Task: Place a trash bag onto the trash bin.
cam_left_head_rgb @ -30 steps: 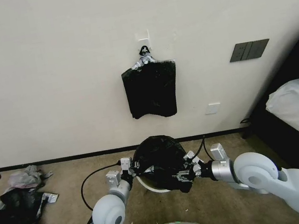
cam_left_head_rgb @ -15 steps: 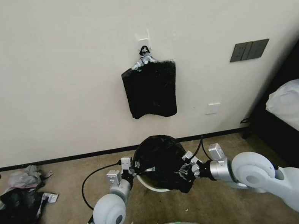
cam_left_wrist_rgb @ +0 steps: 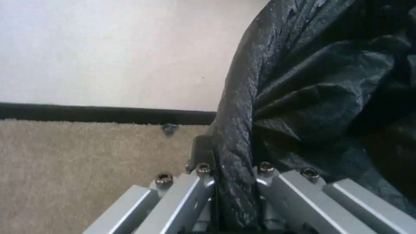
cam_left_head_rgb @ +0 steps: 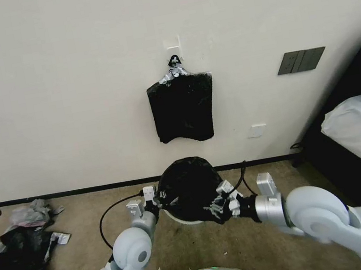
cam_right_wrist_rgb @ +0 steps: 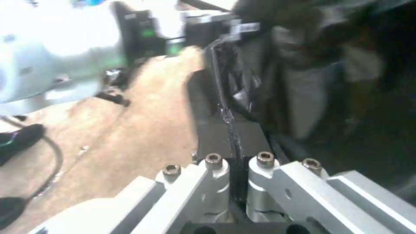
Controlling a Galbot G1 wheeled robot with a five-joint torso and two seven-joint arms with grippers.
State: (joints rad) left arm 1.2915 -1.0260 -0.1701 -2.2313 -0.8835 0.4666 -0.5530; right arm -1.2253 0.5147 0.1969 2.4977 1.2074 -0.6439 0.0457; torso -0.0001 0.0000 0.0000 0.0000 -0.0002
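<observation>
Nubby tan carpet [cam_left_head_rgb: 200, 248] under glossy crinkled trash bag [cam_left_head_rgb: 189, 187], both grippers pinching.

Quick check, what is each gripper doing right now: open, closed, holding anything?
Left gripper: closed on the trash bag, at the left side of the trash bin.
Right gripper: closed on the bag's film at the bin's right side.

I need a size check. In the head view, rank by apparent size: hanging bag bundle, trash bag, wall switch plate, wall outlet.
1. Bag bundle, though it hangs farther off than the trash bag.
2. Trash bag, a close second.
3. Switch plate.
4. Outlet.
</observation>
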